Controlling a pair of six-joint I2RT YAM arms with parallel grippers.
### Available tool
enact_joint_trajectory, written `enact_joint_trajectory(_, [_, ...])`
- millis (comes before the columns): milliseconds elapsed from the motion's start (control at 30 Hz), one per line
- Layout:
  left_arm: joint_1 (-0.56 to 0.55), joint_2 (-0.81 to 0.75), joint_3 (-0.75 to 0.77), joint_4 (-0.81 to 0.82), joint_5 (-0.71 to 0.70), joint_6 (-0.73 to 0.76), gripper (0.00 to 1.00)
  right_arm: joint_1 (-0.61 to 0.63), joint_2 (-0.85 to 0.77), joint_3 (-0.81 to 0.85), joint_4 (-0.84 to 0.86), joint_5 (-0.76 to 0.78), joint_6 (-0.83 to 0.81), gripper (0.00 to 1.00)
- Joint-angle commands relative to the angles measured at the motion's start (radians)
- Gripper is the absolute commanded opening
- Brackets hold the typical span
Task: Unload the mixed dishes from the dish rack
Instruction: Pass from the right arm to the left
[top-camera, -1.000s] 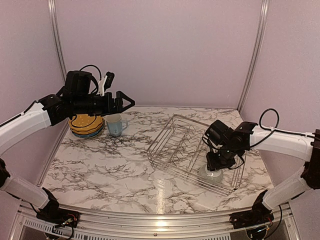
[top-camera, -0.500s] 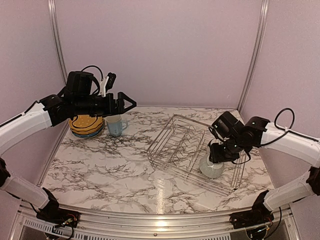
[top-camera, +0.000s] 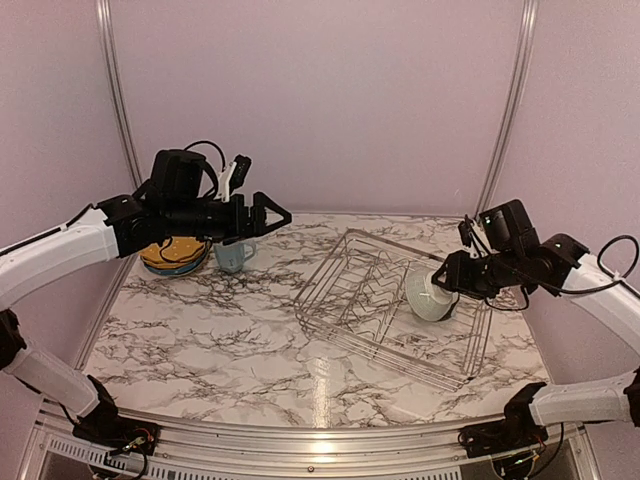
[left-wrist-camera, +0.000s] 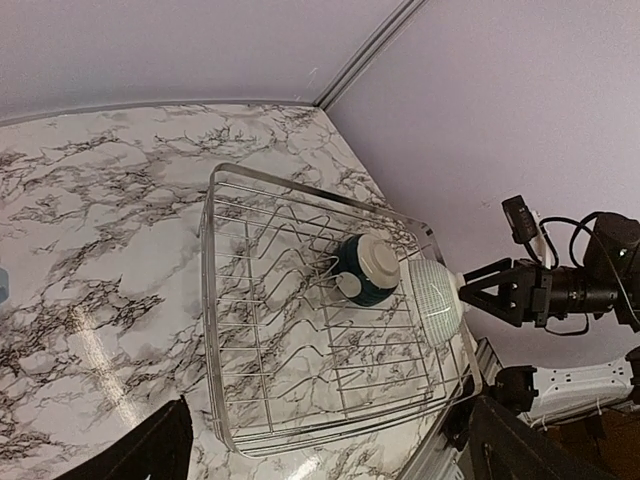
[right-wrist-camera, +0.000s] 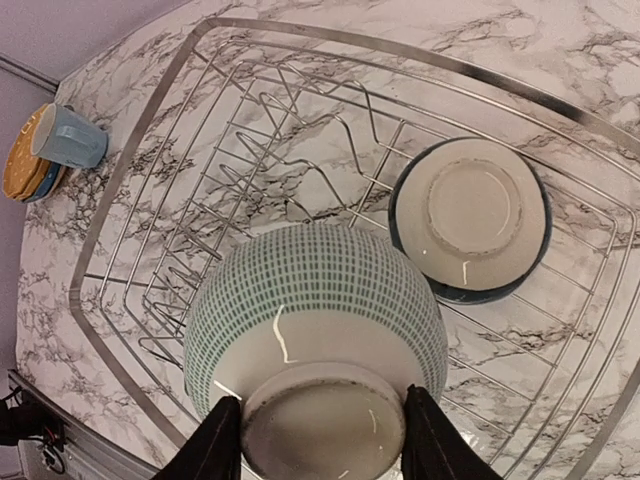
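My right gripper (top-camera: 452, 283) is shut on the foot ring of a white bowl with a green dash pattern (right-wrist-camera: 315, 320), holding it upside down above the silver wire dish rack (top-camera: 345, 265). The held bowl also shows in the top view (top-camera: 428, 297) and the left wrist view (left-wrist-camera: 432, 298). A second bowl, dark with a white base (right-wrist-camera: 470, 218), lies upside down in the rack (right-wrist-camera: 150, 185). My left gripper (top-camera: 280, 214) is open and empty, high above the table's left side. A stack of yellow and blue plates (top-camera: 172, 255) and a light blue mug (top-camera: 232, 254) stand at the far left.
The marble table (top-camera: 200, 330) has a raised metal rail along its near edge. Purple walls close the back and sides. In the right wrist view the mug (right-wrist-camera: 70, 137) and plate stack (right-wrist-camera: 22, 160) appear at the far left.
My right gripper has lifted the patterned bowl up out of the rack and tilted it on its side. My left arm has swung a little to the right.
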Motion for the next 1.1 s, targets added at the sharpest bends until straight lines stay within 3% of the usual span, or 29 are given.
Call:
enact_joint_trajectory(0, [-0.034,0.053,-0.036,0.123,0.080,-0.091,0.99,-0.081,-0.055,-0.039,0.180,-0.204,0.014,0.23])
enact_joint_trajectory(167, [-0.079,0.121,-0.051,0.270,0.150,-0.199,0.99,-0.165,-0.083,-0.109,0.336,-0.407,0.065,0.24])
enact_joint_trajectory(500, [-0.172,0.343,-0.015,0.685,0.311,-0.501,0.96,-0.182,-0.081,-0.217,0.642,-0.620,0.224,0.23])
enact_joint_trajectory(833, [-0.235,0.539,0.062,1.017,0.400,-0.738,0.92,-0.172,-0.072,-0.259,0.738,-0.673,0.283,0.23])
enact_joint_trajectory(1067, [-0.253,0.592,0.089,1.066,0.409,-0.788,0.83,-0.135,-0.057,-0.281,0.812,-0.681,0.317,0.23])
